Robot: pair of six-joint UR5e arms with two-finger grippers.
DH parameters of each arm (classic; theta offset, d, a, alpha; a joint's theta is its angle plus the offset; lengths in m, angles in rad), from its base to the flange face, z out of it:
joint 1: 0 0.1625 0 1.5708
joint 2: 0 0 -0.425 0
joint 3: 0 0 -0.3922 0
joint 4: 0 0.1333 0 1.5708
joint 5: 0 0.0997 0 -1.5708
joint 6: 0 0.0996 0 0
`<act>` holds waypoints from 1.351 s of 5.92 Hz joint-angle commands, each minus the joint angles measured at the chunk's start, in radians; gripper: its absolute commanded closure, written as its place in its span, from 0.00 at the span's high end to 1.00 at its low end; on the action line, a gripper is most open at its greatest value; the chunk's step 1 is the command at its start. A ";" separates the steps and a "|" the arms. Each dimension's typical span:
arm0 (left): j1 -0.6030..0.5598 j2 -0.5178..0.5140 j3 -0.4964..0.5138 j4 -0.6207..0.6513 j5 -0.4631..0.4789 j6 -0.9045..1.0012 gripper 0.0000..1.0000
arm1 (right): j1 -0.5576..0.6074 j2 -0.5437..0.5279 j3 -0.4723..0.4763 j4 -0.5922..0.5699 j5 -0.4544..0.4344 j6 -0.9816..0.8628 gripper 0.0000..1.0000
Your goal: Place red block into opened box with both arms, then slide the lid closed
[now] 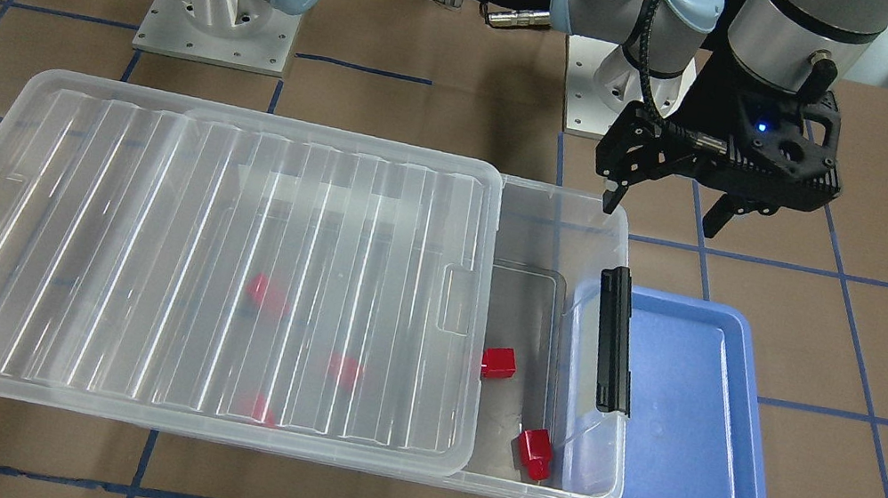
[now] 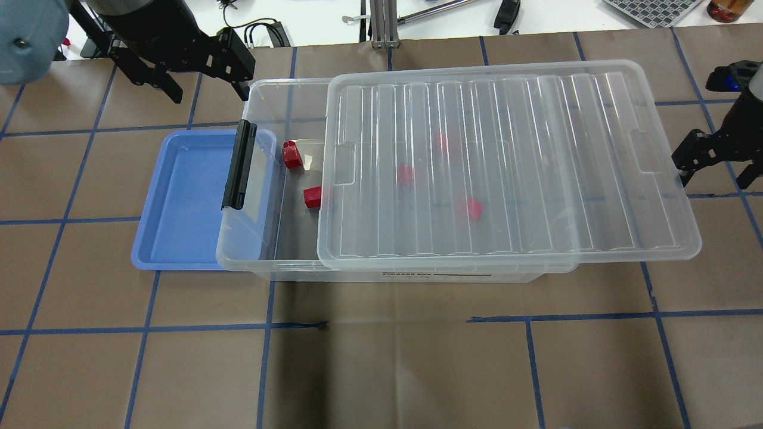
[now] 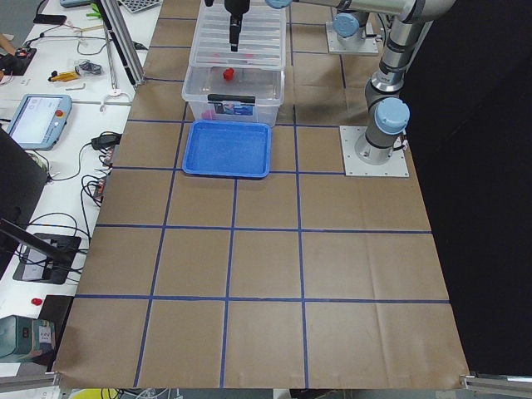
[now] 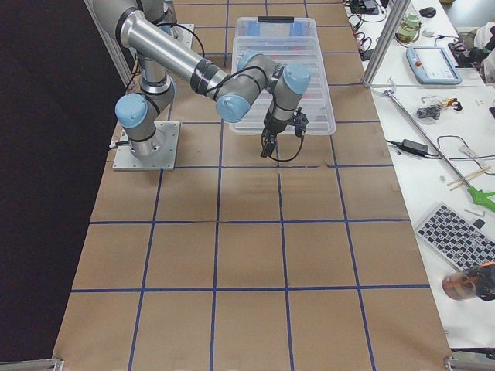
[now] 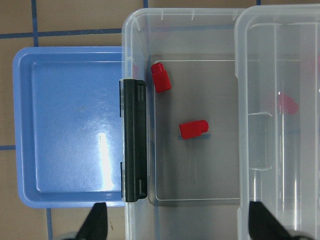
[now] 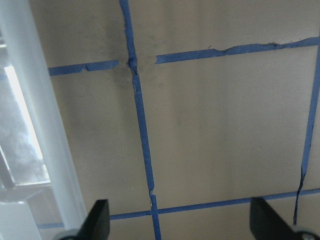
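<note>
"Lid (image 1: 224,266) edge?"
"Short of latch (image 1: 615,341) end; box (image 2: 268,86) strip uncovered, red block (image 1: 498,363) lying inside it."
"Grippers?"
"Left gripper (image 1: 662,213) spread, empty, above box corner. Right gripper (image 2: 718,173) spread, off lid's far edge."

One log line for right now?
blocks in box; lid partly closed, latch end uncovered; left gripper open over box; right gripper open beside lid

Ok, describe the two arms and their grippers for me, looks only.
Both arms, left arm and right arm, are silver tubes with light-blue joint caps. The left gripper and right gripper are black and two-fingered; the left shows a small blue light and a black cable along its wrist.
</note>
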 commanded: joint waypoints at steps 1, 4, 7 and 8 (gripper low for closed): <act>0.001 0.003 -0.002 0.000 0.000 0.000 0.98 | 0.025 -0.019 0.002 0.016 0.001 0.044 1.00; 0.004 0.003 -0.010 0.000 -0.007 0.002 0.98 | 0.043 -0.038 0.047 0.016 0.020 0.049 1.00; 0.005 0.009 -0.018 0.002 -0.008 0.006 0.98 | 0.081 -0.050 0.053 0.016 0.034 0.098 1.00; 0.005 0.010 -0.019 0.000 -0.010 0.008 0.98 | 0.094 -0.052 0.053 0.016 0.034 0.108 1.00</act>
